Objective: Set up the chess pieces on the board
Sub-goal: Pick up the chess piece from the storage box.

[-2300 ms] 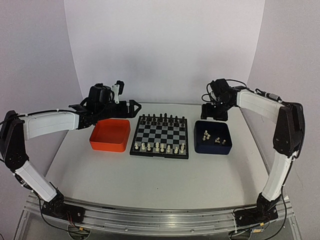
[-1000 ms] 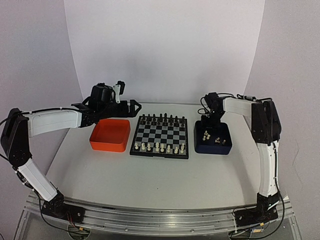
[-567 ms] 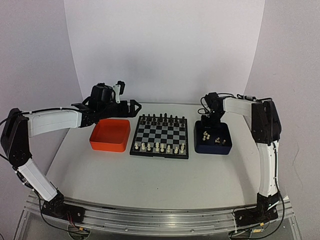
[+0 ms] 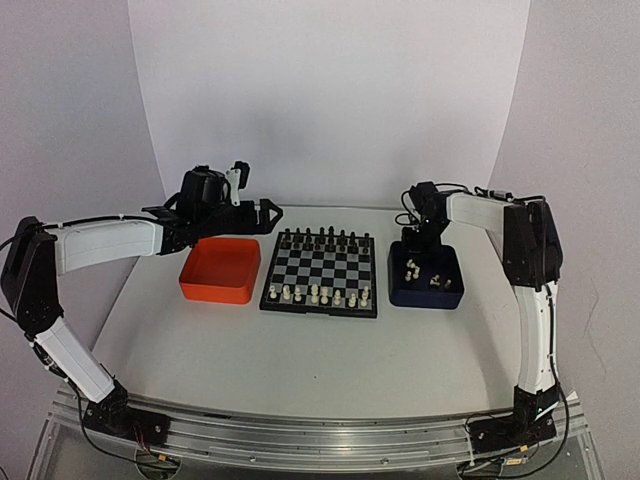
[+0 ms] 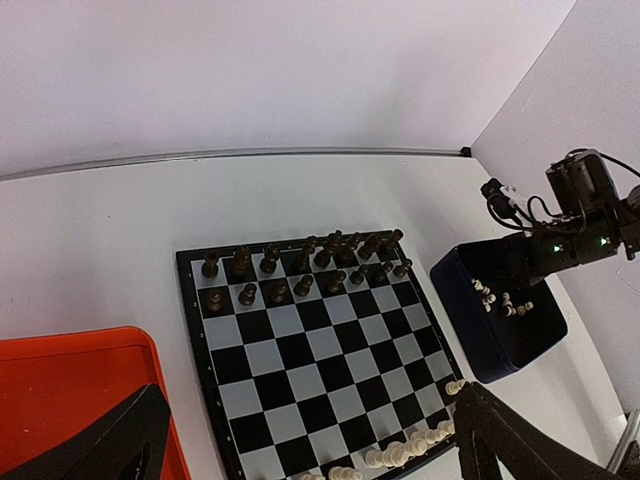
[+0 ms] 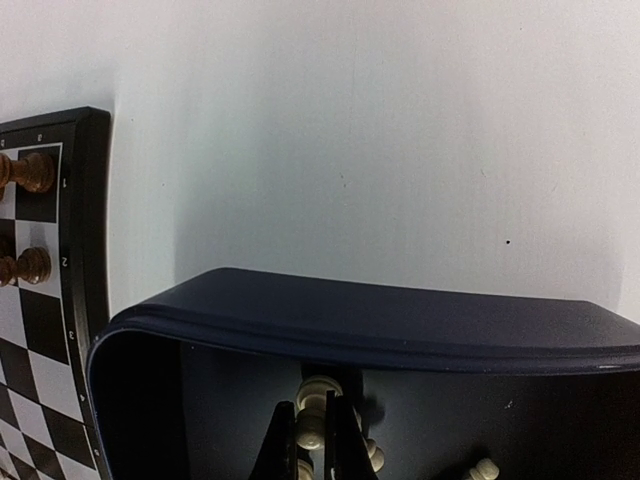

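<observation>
White bench (image 4: 300,350) | step: right tool (image 6: 315,455) pinched on piece (image 6: 313,412) in blue tray (image 6: 380,325) | left tool (image 5: 300,440) wide, empty | next: lift clear of the wall, seat upright on a free board (image 4: 320,268) square

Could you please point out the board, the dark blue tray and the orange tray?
board (image 4: 320,266), top external view, bare middle squares.
dark blue tray (image 4: 426,299), top external view, near wall.
orange tray (image 4: 214,293), top external view, near wall.

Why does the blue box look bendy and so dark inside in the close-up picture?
Right wrist view: the wide lens bows the blue tray's rim, and its wall shades the inside, so only the cream pieces stand out. Top view: the same tray looks straight-sided and evenly lit.
</observation>
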Robot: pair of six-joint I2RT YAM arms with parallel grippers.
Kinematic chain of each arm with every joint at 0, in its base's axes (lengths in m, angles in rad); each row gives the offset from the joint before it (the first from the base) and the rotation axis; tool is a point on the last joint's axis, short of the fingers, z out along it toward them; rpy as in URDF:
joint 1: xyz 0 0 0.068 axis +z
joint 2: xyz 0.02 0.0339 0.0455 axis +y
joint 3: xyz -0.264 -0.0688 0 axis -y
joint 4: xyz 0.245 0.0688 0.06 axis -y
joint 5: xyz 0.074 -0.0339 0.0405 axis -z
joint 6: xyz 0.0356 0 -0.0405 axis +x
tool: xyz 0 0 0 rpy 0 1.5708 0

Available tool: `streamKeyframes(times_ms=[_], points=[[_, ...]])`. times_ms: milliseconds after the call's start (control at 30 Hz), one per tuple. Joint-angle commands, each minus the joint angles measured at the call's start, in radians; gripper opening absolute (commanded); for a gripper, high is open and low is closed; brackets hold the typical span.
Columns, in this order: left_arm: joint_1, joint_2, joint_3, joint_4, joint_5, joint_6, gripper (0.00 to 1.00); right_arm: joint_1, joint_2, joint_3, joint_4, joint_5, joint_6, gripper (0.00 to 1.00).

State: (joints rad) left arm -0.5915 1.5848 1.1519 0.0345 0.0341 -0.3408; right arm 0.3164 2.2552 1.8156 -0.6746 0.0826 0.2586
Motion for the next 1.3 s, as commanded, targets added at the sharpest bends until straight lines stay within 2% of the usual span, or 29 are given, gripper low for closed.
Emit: streamKeyframes(times_ms=[0, 333, 533, 700, 867, 1067, 1267], points=[[0.007, -0.04, 0.009, 0.024, 0.007, 0.003, 1.0, -0.002, -0.073, 0.012, -0.004, 0.013, -0.005, 0.0], [0.007, -0.037, 0.011, 0.036, 0.024, 0.01, 1.0, -0.002, -0.182, -0.051, 0.014, 0.037, 0.14, 0.0], [0.007, -0.028, 0.009, 0.071, 0.058, 0.006, 1.0, 0.001, -0.338, -0.175, 0.052, 0.105, 0.439, 0.0], [-0.007, 0.038, 0.044, 0.175, 0.17, -0.01, 1.0, 0.047, -0.454, -0.324, 0.233, 0.132, 0.679, 0.0], [-0.08, 0.175, 0.152, 0.212, 0.272, -0.013, 0.98, 0.15, -0.48, -0.337, 0.341, 0.173, 0.743, 0.0], [-0.107, 0.286, 0.212, 0.313, 0.543, -0.067, 0.93, 0.229, -0.484, -0.397, 0.63, 0.031, 0.797, 0.0], [-0.119, 0.316, 0.184, 0.409, 0.608, -0.066, 0.91, 0.258, -0.476, -0.391, 0.756, -0.147, 0.856, 0.0]])
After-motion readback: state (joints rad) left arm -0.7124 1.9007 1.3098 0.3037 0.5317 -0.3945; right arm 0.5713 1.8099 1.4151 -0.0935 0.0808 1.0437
